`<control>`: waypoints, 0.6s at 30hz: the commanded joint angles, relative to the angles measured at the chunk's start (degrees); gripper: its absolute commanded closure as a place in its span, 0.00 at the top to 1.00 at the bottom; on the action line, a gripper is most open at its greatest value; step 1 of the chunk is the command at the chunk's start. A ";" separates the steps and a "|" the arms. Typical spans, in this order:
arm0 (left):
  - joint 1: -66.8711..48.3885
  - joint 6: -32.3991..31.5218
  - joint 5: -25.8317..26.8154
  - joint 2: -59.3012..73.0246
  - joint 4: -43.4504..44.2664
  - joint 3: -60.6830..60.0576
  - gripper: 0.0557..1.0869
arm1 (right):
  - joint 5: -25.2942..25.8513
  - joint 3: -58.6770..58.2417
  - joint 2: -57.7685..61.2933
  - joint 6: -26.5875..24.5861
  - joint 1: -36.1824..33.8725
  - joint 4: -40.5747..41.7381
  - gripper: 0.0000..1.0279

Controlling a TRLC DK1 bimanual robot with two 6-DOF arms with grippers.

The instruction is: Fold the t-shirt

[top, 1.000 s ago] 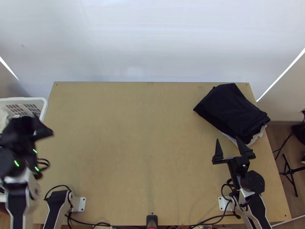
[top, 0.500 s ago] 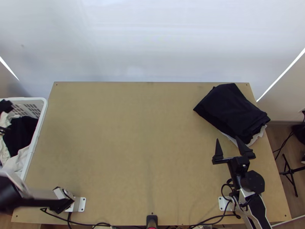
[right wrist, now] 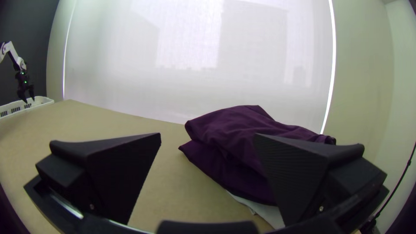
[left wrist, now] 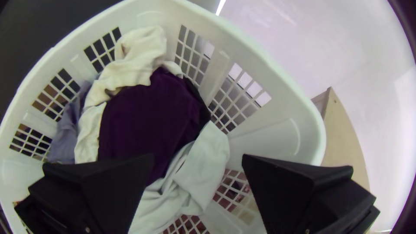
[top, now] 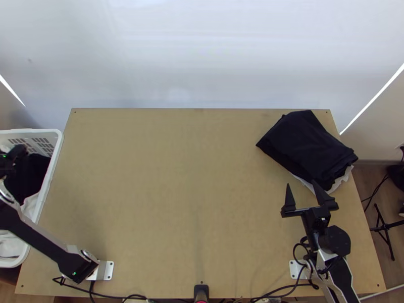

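Over the laundry basket, my left gripper (top: 11, 157) is at the left edge of the top view; in the left wrist view the left gripper (left wrist: 198, 157) is open above the clothes. In the basket, a dark garment (top: 35, 174) lies bunched, the same dark cloth (left wrist: 147, 117) showing purple from the wrist, between a cream cloth (left wrist: 143, 52) and a pale cloth (left wrist: 201, 164). My right gripper (top: 301, 184) stands open just short of a folded dark stack (top: 308, 146); in the right wrist view, the right gripper (right wrist: 208, 136) has the stack (right wrist: 234, 130) beyond its fingers.
The white basket (top: 56, 151) stands against the table's left side. A pale cloth (top: 345, 178) sticks out under the dark stack at the table's back right. Cables (top: 126, 297) run along the near edge of the wooden table (top: 177, 202).
My left arm has swung left from the basket's near part, past the top view's left edge, and its gripper is now back over the basket. The right arm and the folded stack have stayed still.
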 commanded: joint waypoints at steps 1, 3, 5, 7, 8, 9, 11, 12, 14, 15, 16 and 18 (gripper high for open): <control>-0.08 4.12 0.20 12.54 7.02 4.09 0.95 | 0.01 0.01 0.01 0.20 0.02 0.07 0.96; -0.08 5.62 -1.47 14.21 11.06 4.18 0.95 | 0.01 0.01 0.01 0.11 0.02 -0.02 0.96; -0.08 7.73 -2.26 15.70 14.22 4.27 0.95 | 0.01 0.01 0.01 0.11 0.02 0.07 0.96; -0.08 9.48 -3.49 16.85 16.95 4.44 0.95 | 0.01 0.01 0.01 0.11 0.02 -0.02 0.96; -0.08 10.54 -4.02 17.28 17.91 4.53 0.95 | 0.01 0.01 0.01 0.20 0.02 0.07 0.96; 0.01 10.98 -4.20 17.72 18.97 4.62 0.95 | 0.01 0.01 0.01 0.11 0.02 0.07 0.96; 0.10 12.30 -5.16 18.43 19.67 5.06 0.92 | 0.01 0.01 0.10 0.20 0.02 -0.02 0.96; 0.10 12.38 -5.95 18.69 20.64 5.06 0.86 | 0.01 0.01 0.10 0.11 0.02 0.07 0.96; 0.10 14.23 -6.92 19.13 21.60 4.97 0.76 | 0.01 0.01 0.01 0.20 0.02 -0.02 0.96; 0.10 14.93 -7.10 19.48 21.87 4.97 0.73 | 0.01 0.01 0.01 0.11 0.02 -0.02 0.96; 0.10 15.99 -7.53 19.92 21.87 5.06 0.66 | 0.01 0.01 0.01 0.11 0.02 -0.02 0.96; 0.19 17.57 -8.41 20.36 22.04 4.88 0.35 | 0.01 0.01 0.01 0.11 0.02 -0.02 0.96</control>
